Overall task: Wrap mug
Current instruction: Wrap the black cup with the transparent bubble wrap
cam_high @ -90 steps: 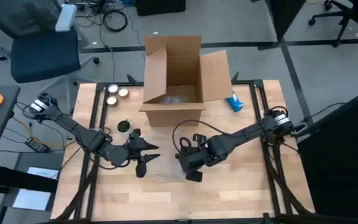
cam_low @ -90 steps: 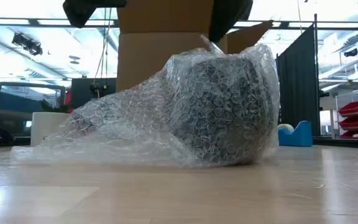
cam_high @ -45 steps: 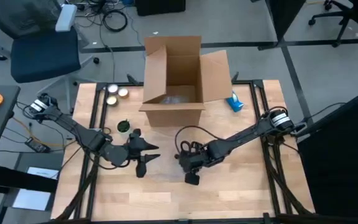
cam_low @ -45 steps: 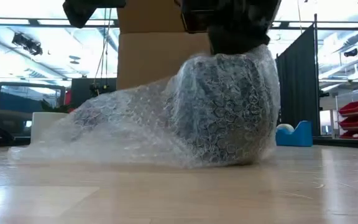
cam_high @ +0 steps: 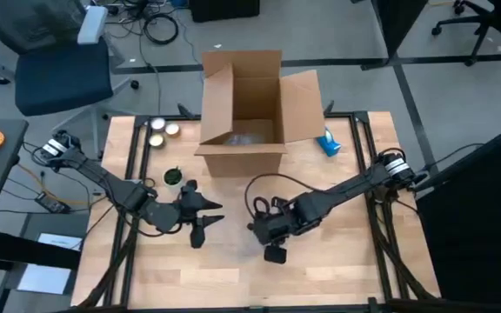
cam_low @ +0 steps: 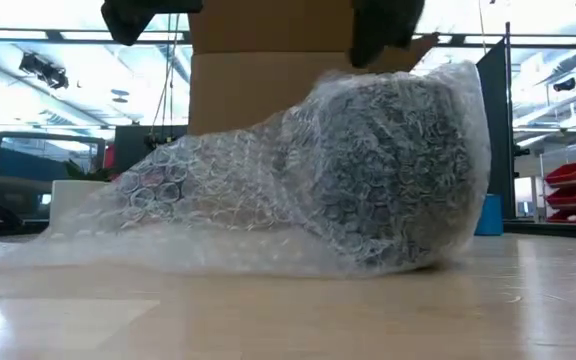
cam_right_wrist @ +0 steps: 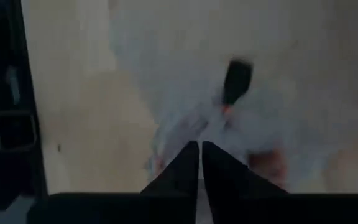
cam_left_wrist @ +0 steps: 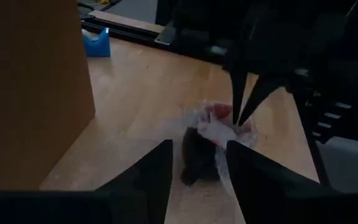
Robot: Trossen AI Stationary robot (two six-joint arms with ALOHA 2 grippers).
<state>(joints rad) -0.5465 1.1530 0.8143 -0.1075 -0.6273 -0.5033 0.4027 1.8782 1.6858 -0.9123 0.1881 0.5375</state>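
A dark mug (cam_low: 388,170) sits on the table under a sheet of clear bubble wrap (cam_low: 218,200), which trails off to one side along the wood. In the left wrist view the mug (cam_left_wrist: 197,155) lies just beyond my left gripper (cam_left_wrist: 199,146), which is open and holds nothing. My left gripper (cam_high: 209,223) hovers left of the bundle. My right gripper (cam_high: 272,248) is over the bundle, shut on the bubble wrap. In the low view both grippers show only as dark shapes at the top edge. My right gripper pinches a bunched bit of the bubble wrap (cam_left_wrist: 219,127) between its two fingertips (cam_left_wrist: 236,93), above the mug. The fingers come from above, pointing down. The wrap is drawn up over the mug, and its long tail (cam_low: 118,225) lies slack on the table.
An open cardboard box (cam_high: 246,104) stands at the table's far middle. A blue tape dispenser (cam_high: 327,142) sits to its right, two round tins (cam_high: 163,128) and a white pot with a green plant to its left. Bare wood (cam_high: 233,278) lies toward the near edge.
My right gripper has moved toward the table's near edge, dropping onto the bundle and then rising a little. The wrapped mug has slid toward the near edge with it, and the wrap now bulges farther over the mug.
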